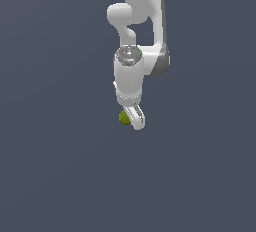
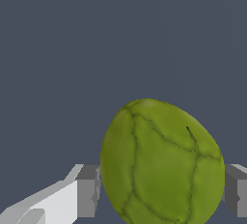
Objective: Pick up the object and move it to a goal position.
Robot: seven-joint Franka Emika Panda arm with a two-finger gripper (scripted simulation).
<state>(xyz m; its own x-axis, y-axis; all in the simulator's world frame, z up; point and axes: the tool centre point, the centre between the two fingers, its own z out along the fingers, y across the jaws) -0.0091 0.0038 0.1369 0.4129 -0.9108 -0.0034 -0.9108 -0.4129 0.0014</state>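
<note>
The object (image 1: 124, 117) is a small olive-green lump with a rough, cracked skin. In the exterior view it sits at the tip of the white gripper (image 1: 131, 119), partly hidden behind one finger. In the wrist view the object (image 2: 161, 165) fills the space between the two grey fingertips (image 2: 88, 189), and both pads press against its sides. The gripper (image 2: 161, 191) is shut on the object. The arm hangs straight down over the dark grey floor.
Plain dark grey-blue floor (image 1: 60, 166) surrounds the arm on every side. Only the white arm links (image 1: 142, 6) rise above the gripper at the top of the exterior view.
</note>
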